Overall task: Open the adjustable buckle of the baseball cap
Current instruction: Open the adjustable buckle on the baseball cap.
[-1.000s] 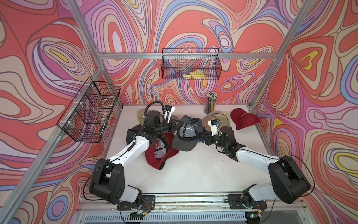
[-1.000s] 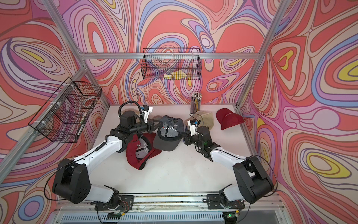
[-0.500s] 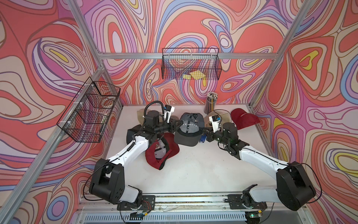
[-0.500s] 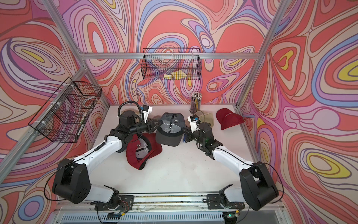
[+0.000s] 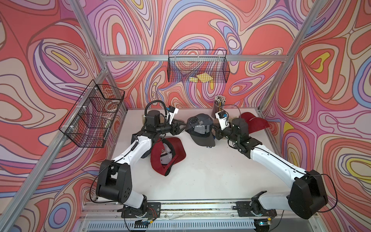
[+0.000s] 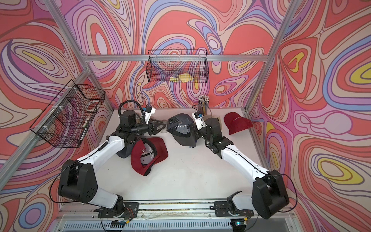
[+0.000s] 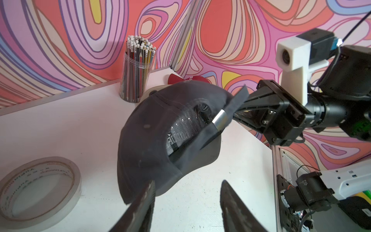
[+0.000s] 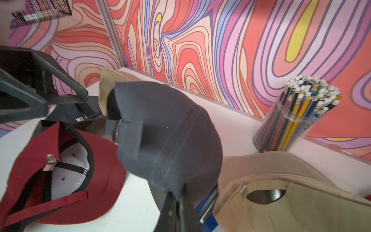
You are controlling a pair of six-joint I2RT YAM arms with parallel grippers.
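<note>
Cap, grey, pinched in right gripper; left gripper, jaws apart at its left, likely must seize silver buckle next.

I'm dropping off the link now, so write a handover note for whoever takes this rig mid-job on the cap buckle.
Hands: the left hand is open and empty, facing the grey cap without touching it. The right hand is shut on the grey cap's rear edge and holds its back up.
Done: the cap is presented, with the silver buckle towards the left hand.
Left: the strap is still threaded and the buckle is not visibly open. Probably grip the buckle with the left hand and free the strap.
</note>
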